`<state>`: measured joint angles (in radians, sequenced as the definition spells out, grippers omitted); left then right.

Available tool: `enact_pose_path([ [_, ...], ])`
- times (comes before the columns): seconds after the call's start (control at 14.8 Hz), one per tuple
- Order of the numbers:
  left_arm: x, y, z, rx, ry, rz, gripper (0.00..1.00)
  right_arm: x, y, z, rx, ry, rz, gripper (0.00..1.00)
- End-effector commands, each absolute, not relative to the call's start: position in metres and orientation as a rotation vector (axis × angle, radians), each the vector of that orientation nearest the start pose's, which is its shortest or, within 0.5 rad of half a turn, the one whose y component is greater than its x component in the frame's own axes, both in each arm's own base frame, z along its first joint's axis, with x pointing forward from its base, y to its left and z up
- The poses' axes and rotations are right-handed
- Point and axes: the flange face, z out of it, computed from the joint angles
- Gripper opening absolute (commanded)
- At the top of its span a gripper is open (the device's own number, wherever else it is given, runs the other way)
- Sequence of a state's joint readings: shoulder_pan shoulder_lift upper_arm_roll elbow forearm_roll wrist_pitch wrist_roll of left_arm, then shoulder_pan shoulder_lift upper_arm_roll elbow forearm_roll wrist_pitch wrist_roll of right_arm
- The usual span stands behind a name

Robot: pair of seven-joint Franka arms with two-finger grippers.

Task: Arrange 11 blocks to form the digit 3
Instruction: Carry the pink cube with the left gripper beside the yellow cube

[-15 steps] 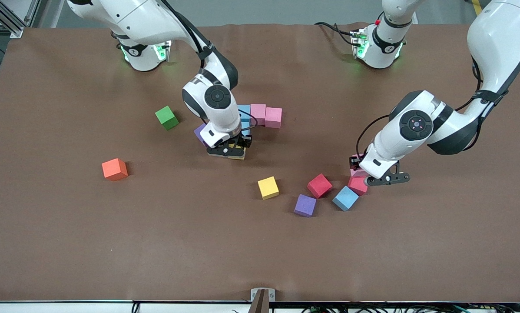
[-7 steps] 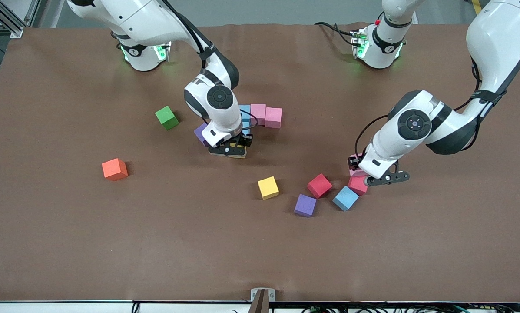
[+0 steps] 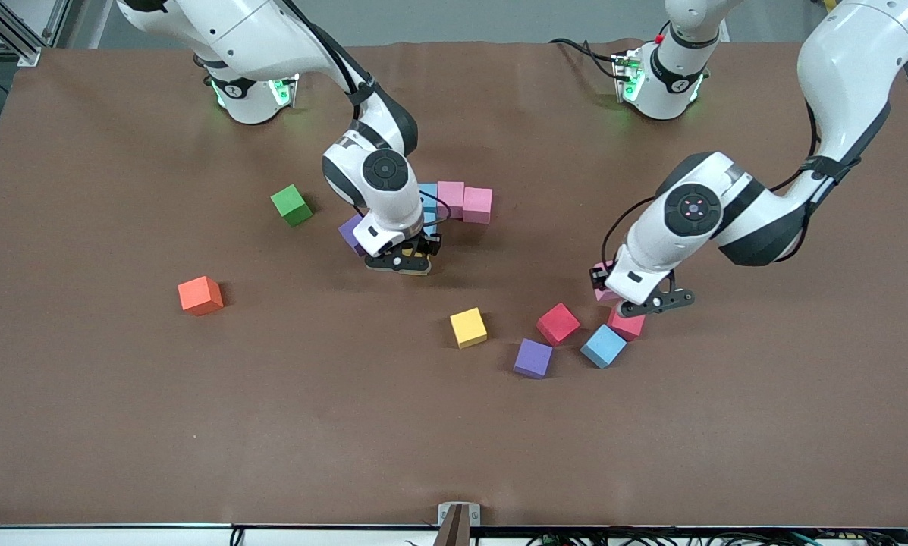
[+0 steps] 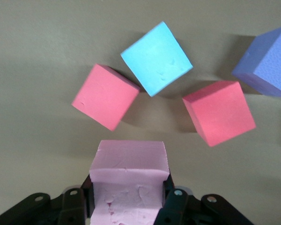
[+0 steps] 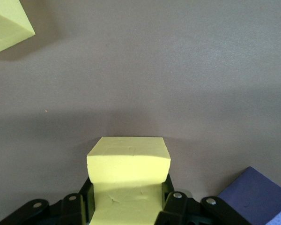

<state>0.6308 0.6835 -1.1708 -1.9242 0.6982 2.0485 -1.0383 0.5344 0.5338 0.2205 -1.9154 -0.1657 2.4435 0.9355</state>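
front view hides most of the started digit 3 (image 3: 454, 201) under the right arm; only pink and blue cubes show. right gripper (image 5: 129, 206) clamps a yellow block (image 5: 129, 164) low beside them. left gripper (image 4: 126, 206) grips a pink block (image 4: 129, 180) above the loose red block (image 4: 220, 112) and blue block (image 4: 157, 57).

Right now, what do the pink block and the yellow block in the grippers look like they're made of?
The pink block in the left gripper looks like soft matte foam: its face shows small dents and a crease, with no shine. The yellow block in the right gripper looks like the same foam, dull, with a faint pressed mark and fine cracks. Foam is likely, not certain.
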Motion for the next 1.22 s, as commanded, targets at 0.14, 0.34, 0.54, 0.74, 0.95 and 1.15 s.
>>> enact_pose_path([
  [0.14,0.539,-0.266,0.312,-3.076,-0.363,0.078,0.48,0.457,0.435,0.215,-3.140,0.112,-0.034,0.02],
  [0.34,0.522,-0.296,0.308,-3.045,-0.513,0.073,0.48,0.456,0.439,0.212,-3.140,0.104,-0.030,0.02],
  [0.54,0.502,-0.334,0.293,-2.970,-0.718,0.082,0.48,0.455,0.442,0.213,-3.139,0.100,-0.031,0.02],
  [0.74,0.500,-0.359,0.280,-2.868,-1.004,0.053,0.49,0.453,0.443,0.213,-3.141,0.090,-0.030,0.02],
  [0.95,0.496,-0.372,0.282,-2.766,-1.295,0.030,0.49,0.453,0.443,0.213,-3.142,0.083,-0.029,0.02],
  [1.15,0.495,-0.381,0.287,-2.677,-1.511,0.016,0.49,0.451,0.443,0.212,-3.150,0.081,-0.020,0.02],
])
